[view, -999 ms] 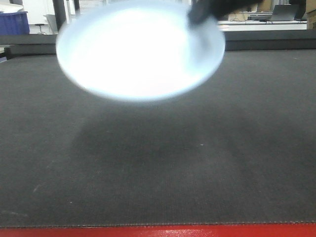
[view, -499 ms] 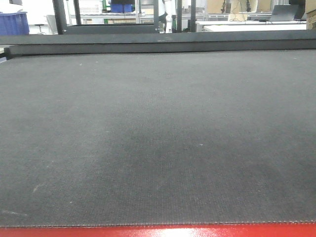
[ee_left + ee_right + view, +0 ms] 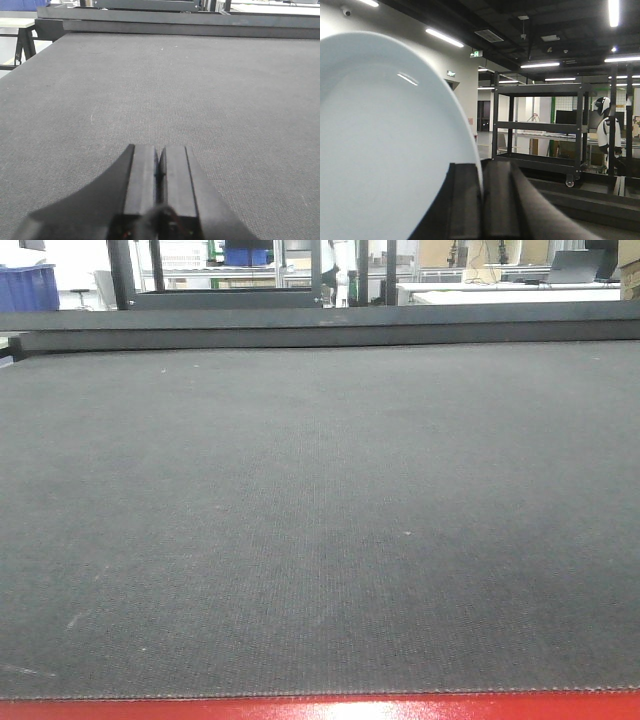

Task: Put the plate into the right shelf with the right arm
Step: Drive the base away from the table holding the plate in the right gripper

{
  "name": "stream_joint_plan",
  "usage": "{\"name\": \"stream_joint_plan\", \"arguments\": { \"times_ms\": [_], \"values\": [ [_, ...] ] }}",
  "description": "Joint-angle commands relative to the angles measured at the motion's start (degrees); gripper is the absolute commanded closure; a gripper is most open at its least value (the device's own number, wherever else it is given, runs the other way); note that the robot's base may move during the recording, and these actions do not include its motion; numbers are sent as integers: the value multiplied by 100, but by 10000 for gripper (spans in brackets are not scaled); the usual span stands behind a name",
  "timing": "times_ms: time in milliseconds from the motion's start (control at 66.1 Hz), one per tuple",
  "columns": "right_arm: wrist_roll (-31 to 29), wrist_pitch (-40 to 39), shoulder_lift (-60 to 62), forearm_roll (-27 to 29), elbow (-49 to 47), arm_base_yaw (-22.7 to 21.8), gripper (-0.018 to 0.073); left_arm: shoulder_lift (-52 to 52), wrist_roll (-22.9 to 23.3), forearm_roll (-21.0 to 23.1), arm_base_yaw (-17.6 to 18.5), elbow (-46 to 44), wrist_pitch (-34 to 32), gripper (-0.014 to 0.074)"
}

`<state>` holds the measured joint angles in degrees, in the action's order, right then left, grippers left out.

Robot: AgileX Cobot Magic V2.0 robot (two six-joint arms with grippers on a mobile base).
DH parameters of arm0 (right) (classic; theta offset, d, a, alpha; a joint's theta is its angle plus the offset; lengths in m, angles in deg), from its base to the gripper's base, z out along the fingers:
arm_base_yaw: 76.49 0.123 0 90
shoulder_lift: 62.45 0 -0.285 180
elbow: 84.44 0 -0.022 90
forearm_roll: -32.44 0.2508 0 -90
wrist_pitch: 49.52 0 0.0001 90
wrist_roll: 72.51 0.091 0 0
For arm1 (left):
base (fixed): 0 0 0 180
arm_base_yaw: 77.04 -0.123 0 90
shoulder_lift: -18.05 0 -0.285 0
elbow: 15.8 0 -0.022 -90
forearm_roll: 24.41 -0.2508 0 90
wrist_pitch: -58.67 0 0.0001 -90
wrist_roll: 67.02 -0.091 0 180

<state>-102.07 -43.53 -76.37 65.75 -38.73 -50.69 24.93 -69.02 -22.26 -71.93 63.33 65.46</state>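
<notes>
In the right wrist view, my right gripper point(image 3: 481, 167) is shut on the rim of the white plate point(image 3: 385, 140). The plate stands on edge and fills the left half of that view, held up in the air. A black wheeled shelf cart point(image 3: 540, 127) stands ahead of it, some way off. In the left wrist view, my left gripper point(image 3: 160, 150) is shut and empty, low over the dark grey table mat point(image 3: 200, 85). The front view shows only the bare mat point(image 3: 320, 520); neither the plate nor a gripper is in it.
A raised dark ledge point(image 3: 320, 332) runs along the table's far edge. The table's front edge is red point(image 3: 320, 708). Behind it are workbenches and a blue crate point(image 3: 28, 285). A white and black humanoid robot stands right of the shelf cart.
Two seconds ago the plate hung in the front view, held by the right gripper. It has since left that view upward, and its shadow on the mat has faded.
</notes>
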Motion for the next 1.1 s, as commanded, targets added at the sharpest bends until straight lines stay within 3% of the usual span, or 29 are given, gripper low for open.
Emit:
{"name": "stream_joint_plan", "arguments": {
  "times_ms": [0, 1089],
  "values": [
    [-33, -599, 57, 65, -5, -27, 503, -30, 19, 23, 4, 46, -492, 643],
    [-33, -599, 63, 70, 38, -21, 503, -30, 19, 23, 4, 46, -492, 643]
  ]
}}
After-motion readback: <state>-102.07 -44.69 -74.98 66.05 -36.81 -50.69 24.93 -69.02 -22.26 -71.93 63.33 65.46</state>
